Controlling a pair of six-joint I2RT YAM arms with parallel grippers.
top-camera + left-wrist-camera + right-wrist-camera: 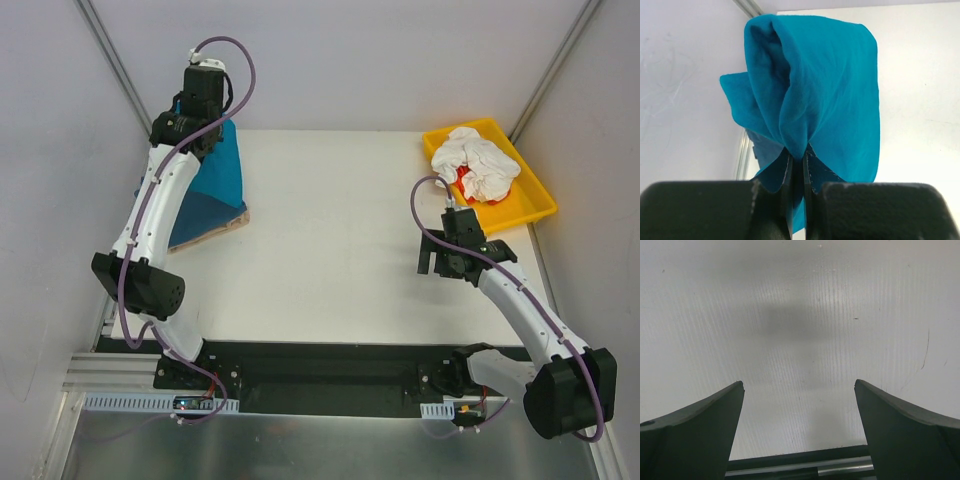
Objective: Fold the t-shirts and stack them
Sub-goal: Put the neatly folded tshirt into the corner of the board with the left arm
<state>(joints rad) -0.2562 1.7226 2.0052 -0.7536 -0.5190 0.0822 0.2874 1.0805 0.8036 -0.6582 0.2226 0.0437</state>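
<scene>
My left gripper (203, 143) is at the far left of the table and is shut on the bright teal-blue t-shirt (222, 170). It holds a pinched fold of the shirt up, and the cloth hangs down in a cone. In the left wrist view the teal-blue t-shirt (830, 90) bunches out from the closed gripper (799, 156). Under it lies the darker slate-blue t-shirt (197, 216), with a beige t-shirt edge (236, 223) showing at its near right. My right gripper (438, 258) is open and empty above the bare table; in the right wrist view the gripper (799, 386) has nothing between its fingers.
A yellow plastic tray (535, 205) stands at the far right corner, holding a crumpled white cloth (480, 165) with red under it. The table (330, 240) is white, with walls on the left, right and back. The table's near edge (800, 460) shows below the right fingers.
</scene>
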